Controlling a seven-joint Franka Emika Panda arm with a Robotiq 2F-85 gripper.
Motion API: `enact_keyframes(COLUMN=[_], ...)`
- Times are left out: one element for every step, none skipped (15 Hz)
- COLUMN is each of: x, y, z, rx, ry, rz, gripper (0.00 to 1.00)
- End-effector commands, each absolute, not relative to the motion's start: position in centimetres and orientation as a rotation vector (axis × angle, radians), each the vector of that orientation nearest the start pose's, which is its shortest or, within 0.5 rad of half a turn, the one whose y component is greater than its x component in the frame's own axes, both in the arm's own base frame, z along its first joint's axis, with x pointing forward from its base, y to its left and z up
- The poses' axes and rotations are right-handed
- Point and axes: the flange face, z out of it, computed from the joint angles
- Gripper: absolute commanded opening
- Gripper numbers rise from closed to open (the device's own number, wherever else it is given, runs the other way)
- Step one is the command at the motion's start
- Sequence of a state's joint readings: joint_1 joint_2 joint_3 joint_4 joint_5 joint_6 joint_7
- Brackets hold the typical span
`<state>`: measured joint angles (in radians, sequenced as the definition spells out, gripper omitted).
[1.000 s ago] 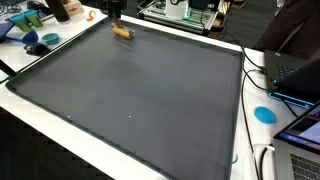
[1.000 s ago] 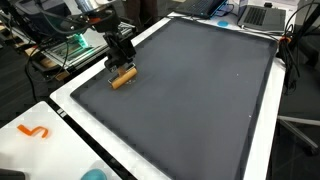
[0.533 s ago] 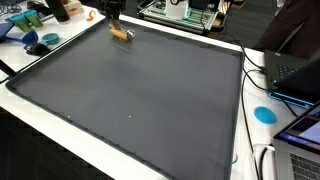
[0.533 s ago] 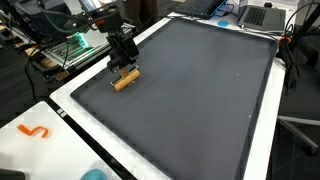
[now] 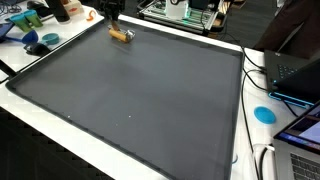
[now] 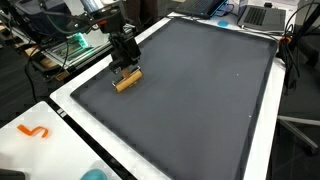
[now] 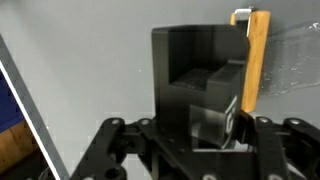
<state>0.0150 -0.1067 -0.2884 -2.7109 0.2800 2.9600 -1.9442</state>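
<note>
Grey mat (image 6: 200, 100): open run across the middle and out to most edges. Sole obstacles on it are a wooden-handled tool (image 6: 128, 80) and some clear plastic film near one corner, beneath the gripper (image 6: 124, 67). Laptops (image 5: 292, 72) crowd the table beyond the far edge.

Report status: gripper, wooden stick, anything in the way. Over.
Gripper low over grey mat, open or shut unclear. Wooden stick flat on mat at its fingertips, beside them in wrist view. Orange hook sits off the mat, apart.

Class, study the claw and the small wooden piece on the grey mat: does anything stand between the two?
Nothing visible does. In an exterior view the claw is down against the wooden piece near the edge of the grey mat, and no other thing shows between them. They touch.
</note>
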Motion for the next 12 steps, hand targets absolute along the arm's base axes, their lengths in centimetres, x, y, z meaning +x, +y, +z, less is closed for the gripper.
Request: enact_keyframes(x=[41.72, 41.83, 41.90, 41.98, 42.05, 42.13, 42.19, 42.28, 42.37, 42.48, 42.56, 42.68], y=[-13.06, -13.20, -13.29, -13.46, -13.55, -13.62, -13.62, -13.71, -13.75, -13.80, -13.81, -13.77], z=[26.27, 26.38, 26.50, 26.51, 26.49, 26.49, 26.51, 26.60, 26.69, 26.78, 26.82, 26.85], rx=[-2.595, -2.613, -2.625, -2.645, -2.659, -2.673, -2.683, -2.699, -2.714, -2.728, -2.736, -2.731], ry=[-2.112, -2.097, -2.083, -2.068, -2.058, -2.049, -2.041, -2.033, -2.027, -2.022, -2.021, -2.016], rz=[-0.394, -0.405, -0.416, -0.422, -0.427, -0.433, -0.439, -0.447, -0.456, -0.464, -0.469, -0.469], gripper=[0.25, 0.25, 0.25, 0.25, 0.25, 0.25, 0.25, 0.25, 0.25, 0.25, 0.25, 0.25])
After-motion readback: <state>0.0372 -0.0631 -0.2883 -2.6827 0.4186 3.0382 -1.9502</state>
